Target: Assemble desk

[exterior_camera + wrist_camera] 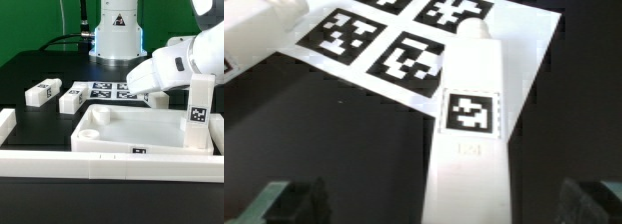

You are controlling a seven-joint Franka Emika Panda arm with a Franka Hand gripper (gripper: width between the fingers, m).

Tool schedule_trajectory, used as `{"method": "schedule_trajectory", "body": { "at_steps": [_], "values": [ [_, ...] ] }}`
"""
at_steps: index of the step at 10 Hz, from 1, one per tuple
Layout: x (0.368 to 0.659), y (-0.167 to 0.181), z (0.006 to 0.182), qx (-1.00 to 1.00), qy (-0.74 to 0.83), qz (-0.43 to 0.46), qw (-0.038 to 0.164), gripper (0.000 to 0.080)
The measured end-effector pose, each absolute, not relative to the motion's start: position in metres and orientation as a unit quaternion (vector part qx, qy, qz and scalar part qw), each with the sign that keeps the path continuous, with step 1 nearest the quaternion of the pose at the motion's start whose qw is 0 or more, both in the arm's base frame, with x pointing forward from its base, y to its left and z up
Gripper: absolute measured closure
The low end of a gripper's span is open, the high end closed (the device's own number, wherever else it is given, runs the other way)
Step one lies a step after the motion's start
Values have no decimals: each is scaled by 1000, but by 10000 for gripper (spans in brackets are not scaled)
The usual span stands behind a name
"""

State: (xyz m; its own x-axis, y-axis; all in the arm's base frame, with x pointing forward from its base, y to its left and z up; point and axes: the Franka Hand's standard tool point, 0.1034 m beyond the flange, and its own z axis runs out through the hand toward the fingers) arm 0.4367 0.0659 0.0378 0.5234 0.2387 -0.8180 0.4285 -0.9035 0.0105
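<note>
The white tray-like tabletop (140, 132) lies in the middle of the exterior view. One white leg (197, 108) stands upright at its corner on the exterior view's right. Two more legs (42, 92) (72, 98) lie on the black table to the exterior view's left. My gripper (152, 98) hangs behind the tabletop, its tips hidden by the hand. In the wrist view the gripper (438, 205) is open. Its fingers (287, 200) stand on either side of a fourth leg (473, 130) with gaps, not touching. This leg lies flat, partly over the marker board (384, 40).
The marker board (110, 90) lies behind the tabletop. A long low white border wall (100, 160) runs along the front, with an end piece (6, 122) at the exterior view's left. Another white part (251, 35) shows beside the board in the wrist view.
</note>
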Motion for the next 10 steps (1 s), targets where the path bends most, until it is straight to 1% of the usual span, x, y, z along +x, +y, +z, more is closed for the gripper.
{"method": "schedule_trajectory", "body": {
  "at_steps": [1,2,6,8,9,10],
  "values": [
    [437,67,38,866,195,-449,105,150],
    [437,66,38,863,204,-452,98,150],
    [433,68,29,859,201,-458,103,150],
    [425,65,24,844,197,-487,106,150],
    [426,66,21,845,197,-486,106,150],
    [427,66,21,846,197,-485,106,150]
  ]
}}
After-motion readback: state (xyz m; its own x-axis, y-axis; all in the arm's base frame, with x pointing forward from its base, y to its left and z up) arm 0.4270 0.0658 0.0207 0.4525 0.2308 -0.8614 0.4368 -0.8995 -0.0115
